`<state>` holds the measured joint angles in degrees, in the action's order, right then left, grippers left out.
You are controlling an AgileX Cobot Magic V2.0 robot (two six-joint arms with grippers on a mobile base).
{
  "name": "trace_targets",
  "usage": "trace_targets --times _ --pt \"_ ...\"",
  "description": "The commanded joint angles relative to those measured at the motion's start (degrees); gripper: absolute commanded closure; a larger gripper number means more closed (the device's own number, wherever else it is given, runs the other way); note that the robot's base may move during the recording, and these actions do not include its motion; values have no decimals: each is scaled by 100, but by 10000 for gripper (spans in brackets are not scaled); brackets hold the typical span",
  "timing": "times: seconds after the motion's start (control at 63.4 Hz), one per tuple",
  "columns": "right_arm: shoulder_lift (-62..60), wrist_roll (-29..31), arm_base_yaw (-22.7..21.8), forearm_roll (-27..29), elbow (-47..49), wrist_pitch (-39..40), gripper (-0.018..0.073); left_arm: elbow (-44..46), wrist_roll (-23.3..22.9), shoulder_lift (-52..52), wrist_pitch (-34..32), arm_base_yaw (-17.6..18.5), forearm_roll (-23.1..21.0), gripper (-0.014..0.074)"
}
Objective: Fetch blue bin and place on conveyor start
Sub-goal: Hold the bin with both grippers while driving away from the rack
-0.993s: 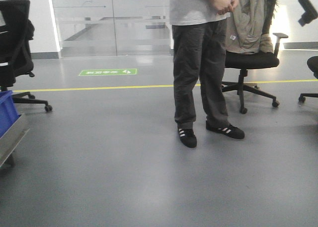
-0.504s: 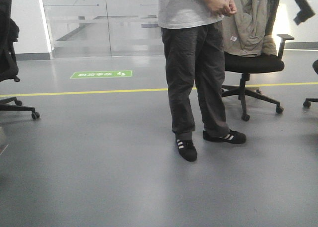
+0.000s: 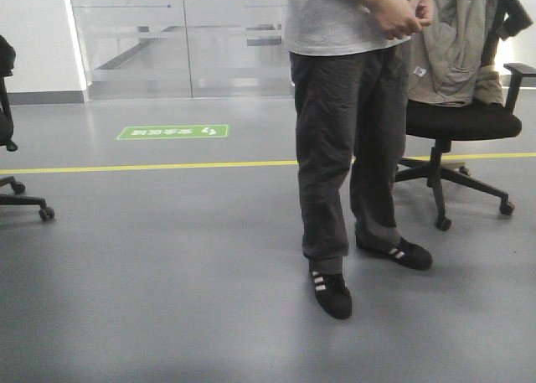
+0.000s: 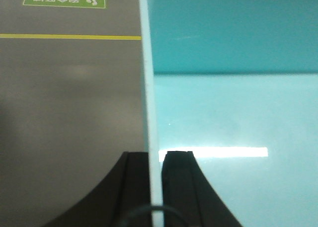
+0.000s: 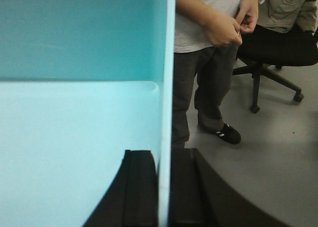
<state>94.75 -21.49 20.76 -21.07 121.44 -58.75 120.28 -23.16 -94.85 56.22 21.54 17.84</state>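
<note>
The blue bin point(image 4: 233, 103) is a pale cyan tub held off the floor between both arms; its inside is bare. In the left wrist view my left gripper point(image 4: 154, 155) is shut on the bin's left wall, one black finger outside and one inside. The right wrist view shows my right gripper point(image 5: 164, 152) shut on the right wall of the blue bin point(image 5: 79, 122) the same way. Neither the bin nor the grippers appear in the front view. The conveyor start is out of view.
A standing person point(image 3: 352, 131) in dark trousers is close ahead, right of centre. A black office chair point(image 3: 469, 119) with a jacket is behind at right, another chair base point(image 3: 25, 200) at far left. A yellow floor line point(image 3: 167, 166), green sign point(image 3: 172, 132) and glass wall lie beyond.
The front view has swung: the dark blue bin and steel shelf at left left the frame. The person and right chair now look nearer and larger.
</note>
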Motion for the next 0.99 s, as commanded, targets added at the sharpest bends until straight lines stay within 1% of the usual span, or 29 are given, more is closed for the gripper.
trace_targets --times 0.0,0.977 --pt "-44 63 -6 -67 49 260 721 70 20 95 -292 46 -53 708" --pt "-11 63 -6 -67 49 305 721 70 20 95 -327 36 -12 708"
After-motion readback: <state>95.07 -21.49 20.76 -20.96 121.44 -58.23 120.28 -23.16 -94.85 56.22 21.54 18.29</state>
